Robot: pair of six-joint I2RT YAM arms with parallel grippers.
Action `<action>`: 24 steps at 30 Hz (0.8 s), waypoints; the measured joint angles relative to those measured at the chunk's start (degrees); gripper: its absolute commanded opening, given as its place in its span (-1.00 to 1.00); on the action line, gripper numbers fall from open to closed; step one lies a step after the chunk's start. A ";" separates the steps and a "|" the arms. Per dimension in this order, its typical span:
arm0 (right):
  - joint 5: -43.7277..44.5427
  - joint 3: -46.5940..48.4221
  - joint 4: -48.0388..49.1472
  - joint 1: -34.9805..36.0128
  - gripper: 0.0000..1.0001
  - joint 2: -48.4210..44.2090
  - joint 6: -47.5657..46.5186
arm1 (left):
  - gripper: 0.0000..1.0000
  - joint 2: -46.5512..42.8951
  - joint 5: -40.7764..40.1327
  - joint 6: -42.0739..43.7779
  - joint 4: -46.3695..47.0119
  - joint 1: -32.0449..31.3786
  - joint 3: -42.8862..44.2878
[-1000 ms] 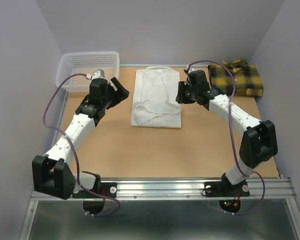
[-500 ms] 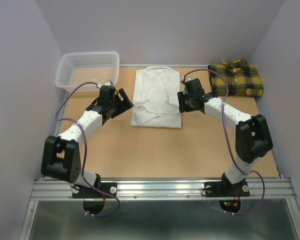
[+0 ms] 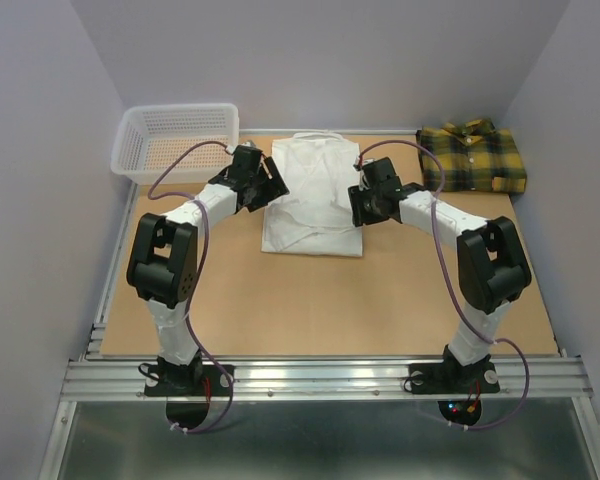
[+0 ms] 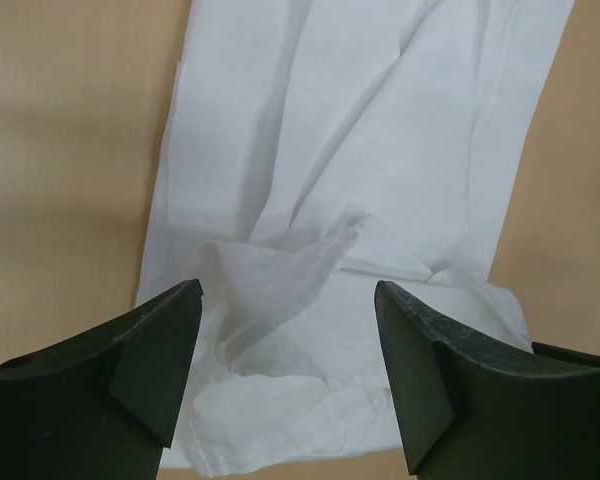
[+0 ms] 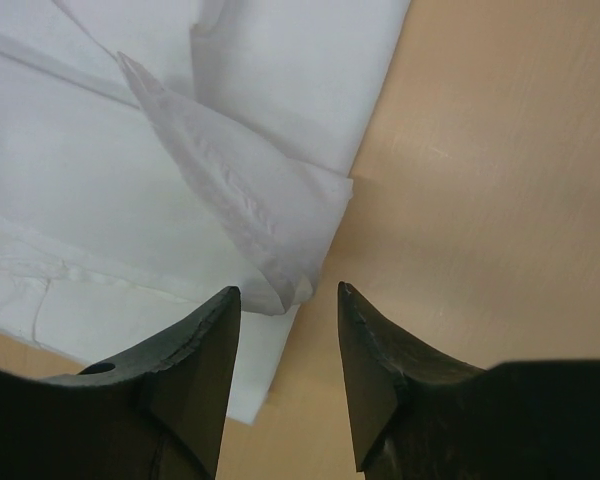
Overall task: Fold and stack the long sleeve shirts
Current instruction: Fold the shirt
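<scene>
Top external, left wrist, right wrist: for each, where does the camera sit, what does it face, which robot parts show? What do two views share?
Top external: above and behind the arms, looking down on the table; both arms show.
Left wrist: on the left arm, facing down at the white shirt; open left gripper shows.
Right wrist: on the right arm, facing the shirt's edge and table; open right gripper shows.
Shared: both wrist views show the white shirt.
</scene>
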 measured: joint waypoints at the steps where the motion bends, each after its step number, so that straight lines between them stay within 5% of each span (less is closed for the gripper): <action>1: 0.04 0.44 0.04 0.00 -0.02 0.57 0.31 | 0.53 1.11 -0.28 0.07 -0.44 -0.15 0.94; 10: 0.59 3.67 1.79 0.00 -0.24 4.13 2.80 | 0.07 6.67 -2.67 1.31 -4.31 -0.76 5.92; 14: 0.70 5.18 2.21 0.00 -0.59 5.75 3.15 | -0.34 7.50 -3.34 2.23 -5.90 -0.76 6.84; 18: 0.85 6.93 2.32 0.00 -0.99 7.26 2.82 | -1.00 8.83 -5.29 3.32 -7.52 -0.79 9.09; 24: 1.42 11.34 2.25 0.00 -0.99 8.00 1.90 | -1.00 10.12 -7.43 5.03 -9.92 -0.76 13.09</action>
